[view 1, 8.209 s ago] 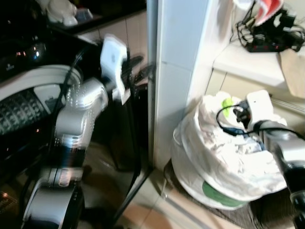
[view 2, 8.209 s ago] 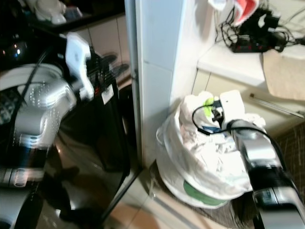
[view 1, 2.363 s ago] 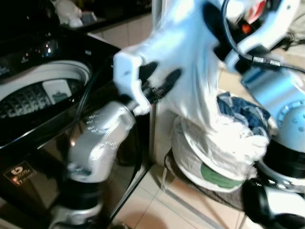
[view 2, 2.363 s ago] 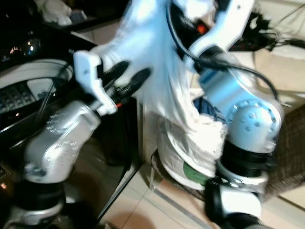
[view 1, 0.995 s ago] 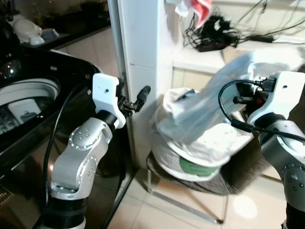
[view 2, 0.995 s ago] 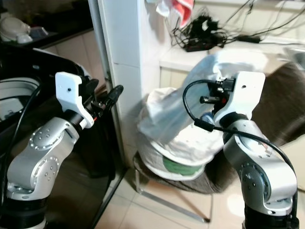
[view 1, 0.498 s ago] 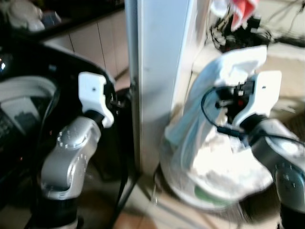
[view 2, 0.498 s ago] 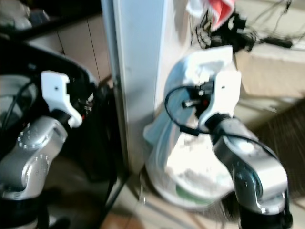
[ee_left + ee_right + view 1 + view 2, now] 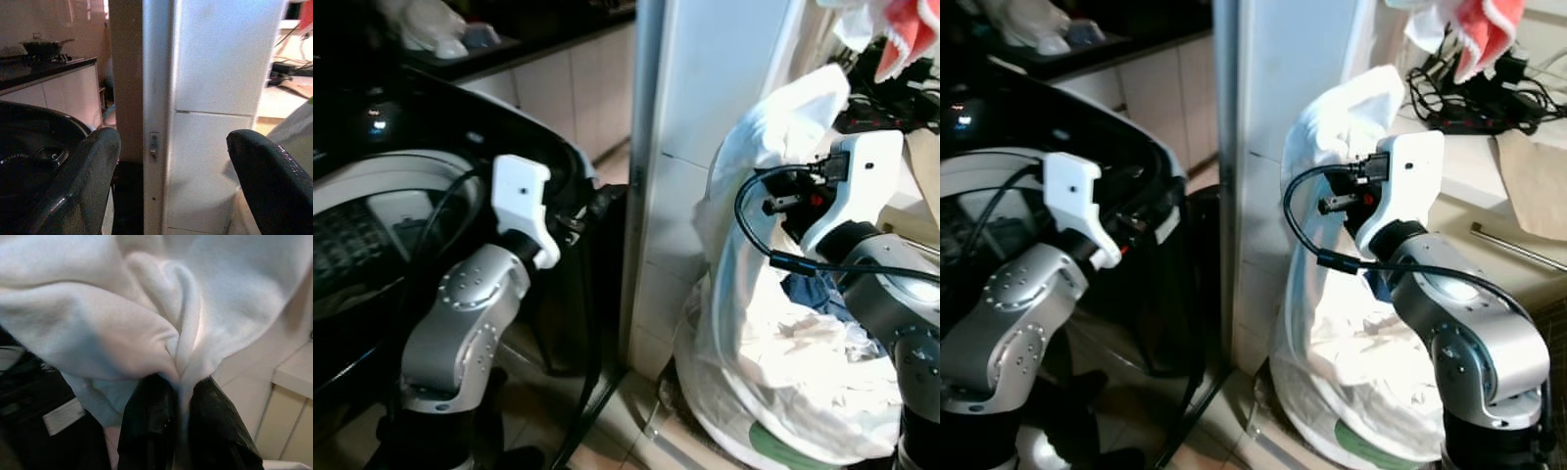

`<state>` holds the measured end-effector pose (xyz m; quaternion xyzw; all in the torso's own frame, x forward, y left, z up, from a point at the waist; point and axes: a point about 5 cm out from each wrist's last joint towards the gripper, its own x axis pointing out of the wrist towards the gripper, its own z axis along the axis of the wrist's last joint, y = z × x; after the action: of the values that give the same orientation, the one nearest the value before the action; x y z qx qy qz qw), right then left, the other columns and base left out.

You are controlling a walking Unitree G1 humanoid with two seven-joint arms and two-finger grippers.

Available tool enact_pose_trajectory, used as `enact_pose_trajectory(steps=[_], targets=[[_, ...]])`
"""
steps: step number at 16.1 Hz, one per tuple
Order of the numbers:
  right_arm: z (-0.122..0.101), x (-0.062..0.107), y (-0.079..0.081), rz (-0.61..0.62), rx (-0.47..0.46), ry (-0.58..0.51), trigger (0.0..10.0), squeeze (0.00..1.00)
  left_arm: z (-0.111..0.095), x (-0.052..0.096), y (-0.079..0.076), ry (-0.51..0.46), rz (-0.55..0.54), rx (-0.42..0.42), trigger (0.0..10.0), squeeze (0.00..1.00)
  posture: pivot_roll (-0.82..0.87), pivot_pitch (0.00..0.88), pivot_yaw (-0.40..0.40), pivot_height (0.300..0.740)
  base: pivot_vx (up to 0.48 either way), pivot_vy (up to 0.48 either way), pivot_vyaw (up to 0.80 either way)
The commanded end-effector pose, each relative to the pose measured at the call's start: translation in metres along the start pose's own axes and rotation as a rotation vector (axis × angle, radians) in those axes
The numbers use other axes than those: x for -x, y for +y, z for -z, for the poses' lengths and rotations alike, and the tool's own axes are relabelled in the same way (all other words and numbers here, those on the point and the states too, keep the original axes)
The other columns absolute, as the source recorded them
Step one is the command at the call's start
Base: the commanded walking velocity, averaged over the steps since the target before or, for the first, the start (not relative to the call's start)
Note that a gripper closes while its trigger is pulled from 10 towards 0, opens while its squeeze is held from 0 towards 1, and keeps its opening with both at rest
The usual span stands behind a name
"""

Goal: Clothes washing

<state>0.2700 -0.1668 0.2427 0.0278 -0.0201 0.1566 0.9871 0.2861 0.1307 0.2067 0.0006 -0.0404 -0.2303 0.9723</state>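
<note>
Garment [image 9: 754, 245] is the thing that matters: a white piece of clothing pinched in the right gripper [image 9: 178, 396], whose two black fingers are clenched on a bunched fold of it, as the right wrist view shows. From that pinch the cloth hangs with its long axis running downward, its lower end trailing into the pile [image 9: 803, 392] of white and blue laundry heaped at the foot of the pillar [image 9: 705, 127], on the pillar's right side.

Washer [image 9: 372, 196], black with its top open, stands on the other side of the pillar, to its left. So the garment lies right of the pillar and its goal left of it, with the pillar's edge between the two. By my judgement the coming move turns on this: the held cloth must be lifted until its tail leaves the pile, then carried leftward past the pillar to the drum, and the hanging length may drag on the pillar's corner.

Left gripper [image 9: 171, 161] is raised just left of the pillar, over the washer's near corner, fingers spread wide and grasping nothing. It is the nearer one to the washer; the right is the one at the garment.
</note>
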Motion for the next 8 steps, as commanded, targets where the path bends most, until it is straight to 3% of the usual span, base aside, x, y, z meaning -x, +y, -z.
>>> enact_pose_trajectory(steps=[1,5,6,7,8], targets=[[-0.020,0.001,0.004,-0.045,-0.034,-0.077,10.0,0.00,-0.002,-0.001,-0.005,-0.006,0.036,0.001,10.0,0.00,-0.11,0.000,-0.010,0.740,0.000,0.000,0.00],[-0.039,-0.003,0.015,-0.212,-0.146,-0.122,10.0,0.00,-0.010,-0.004,-0.013,-0.075,0.110,0.122,10.0,0.00,-0.11,0.000,-0.012,0.740,0.000,0.000,0.00],[-0.042,-0.004,0.017,-0.257,-0.154,-0.118,10.0,0.00,-0.011,-0.005,-0.016,-0.079,0.144,0.160,10.0,0.67,-0.11,0.000,-0.015,0.740,0.000,0.000,0.00],[-0.052,-0.009,0.020,-0.292,-0.205,-0.146,10.0,0.00,-0.013,-0.007,-0.027,-0.087,0.238,0.205,10.0,1.00,-0.12,0.000,-0.013,0.740,0.000,0.000,0.00],[-0.062,-0.014,0.023,-0.322,-0.267,-0.183,10.0,0.00,-0.017,-0.008,-0.038,-0.097,0.319,0.260,10.0,1.00,-0.12,0.000,-0.013,0.740,0.000,0.000,0.00]])
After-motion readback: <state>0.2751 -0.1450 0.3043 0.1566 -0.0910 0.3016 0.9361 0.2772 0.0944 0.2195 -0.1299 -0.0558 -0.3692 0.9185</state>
